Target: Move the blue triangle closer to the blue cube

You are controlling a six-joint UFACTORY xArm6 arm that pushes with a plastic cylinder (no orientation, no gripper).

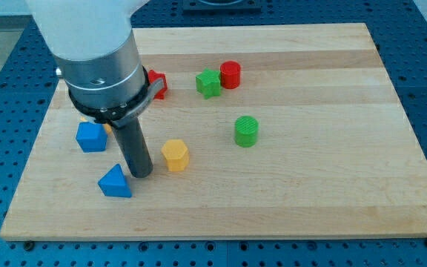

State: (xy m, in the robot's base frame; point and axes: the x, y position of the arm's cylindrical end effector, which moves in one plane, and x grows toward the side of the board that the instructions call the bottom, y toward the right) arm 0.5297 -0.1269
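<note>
On the wooden board (288, 193), my tip (141, 175), bearing no claw, is seen just off the blue triangle (116, 182) at its 2 o'clock; the blue cube (90, 137) lies at 11 o'clock, unobstructed.

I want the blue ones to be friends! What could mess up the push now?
My tip sits just right of the blue triangle, level with it. The blue cube is up-left. Pushing from here would likely shove the triangle left, past the cube. Its slanted sides may also let it spin off my tip. The yellow block is close on the other side.
</note>
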